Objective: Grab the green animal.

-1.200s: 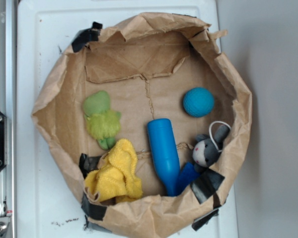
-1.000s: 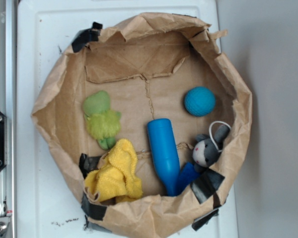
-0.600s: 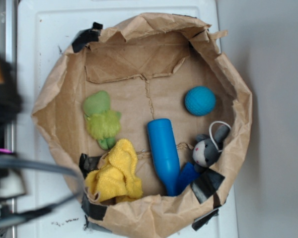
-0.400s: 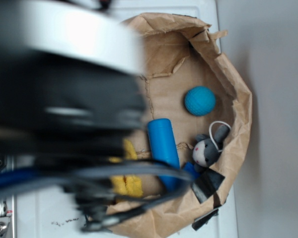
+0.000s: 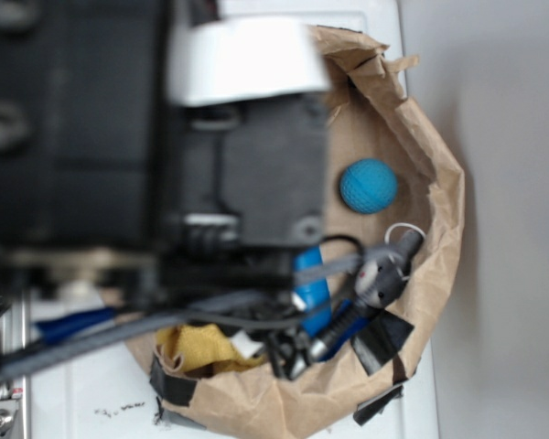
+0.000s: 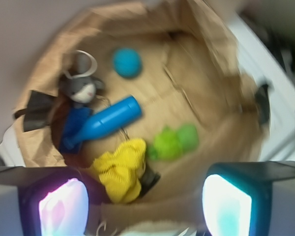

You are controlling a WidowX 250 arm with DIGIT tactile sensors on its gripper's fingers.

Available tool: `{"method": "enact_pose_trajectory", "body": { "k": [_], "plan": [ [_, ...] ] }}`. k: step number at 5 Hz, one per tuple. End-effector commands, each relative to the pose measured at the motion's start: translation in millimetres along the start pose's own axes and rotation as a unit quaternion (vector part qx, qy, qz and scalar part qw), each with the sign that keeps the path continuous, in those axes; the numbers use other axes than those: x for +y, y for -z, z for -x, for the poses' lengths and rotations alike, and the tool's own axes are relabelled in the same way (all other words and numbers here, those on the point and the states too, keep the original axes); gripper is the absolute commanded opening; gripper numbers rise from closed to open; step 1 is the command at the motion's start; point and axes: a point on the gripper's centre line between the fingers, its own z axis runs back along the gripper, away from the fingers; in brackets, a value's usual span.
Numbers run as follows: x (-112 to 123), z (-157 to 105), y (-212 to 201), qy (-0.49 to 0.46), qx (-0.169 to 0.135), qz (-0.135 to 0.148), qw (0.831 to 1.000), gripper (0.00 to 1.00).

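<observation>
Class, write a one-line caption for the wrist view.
Open gripper above a paper bag holding the green animal.

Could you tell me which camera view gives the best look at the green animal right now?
The wrist view: the green animal lies unobstructed on the bag floor beside the yellow cloth, though slightly blurred. In the exterior view the arm hides it completely.

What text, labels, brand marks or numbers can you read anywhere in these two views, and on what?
None can be read in either view.
Robot arm: fills the exterior view, blurred; no marking legible.
Paper bag, blue bottle, blue ball, grey bunny, yellow cloth, green animal: no print visible on any; the wrist view is motion-blurred.
Gripper: its glowing fingertips carry no visible text.
</observation>
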Motion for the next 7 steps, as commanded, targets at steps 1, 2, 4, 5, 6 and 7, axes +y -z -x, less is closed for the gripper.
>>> {"method": "enact_pose_trajectory", "body": {
  "k": [1,2,4,5,6,7],
  "plan": [
    [7.0,-4.4,-13.7,-0.004,-0.02,0.017,1.0,1.0],
    [7.0,-4.4,-13.7,-0.004,-0.02,0.017,1.0,1.0],
    [6.5,-10.2,21.9,-0.195,0.018,-0.049,0.979,1.0],
    [19.4,-6.5,37.7,-0.225,0.028,-0.079,0.971,1.0],
    [33.3,-11.5,50.5,-0.234,0.043,-0.085,0.968,1.0],
    [33.3,-11.5,50.5,-0.234,0.043,-0.085,0.968,1.0]
  ]
}}
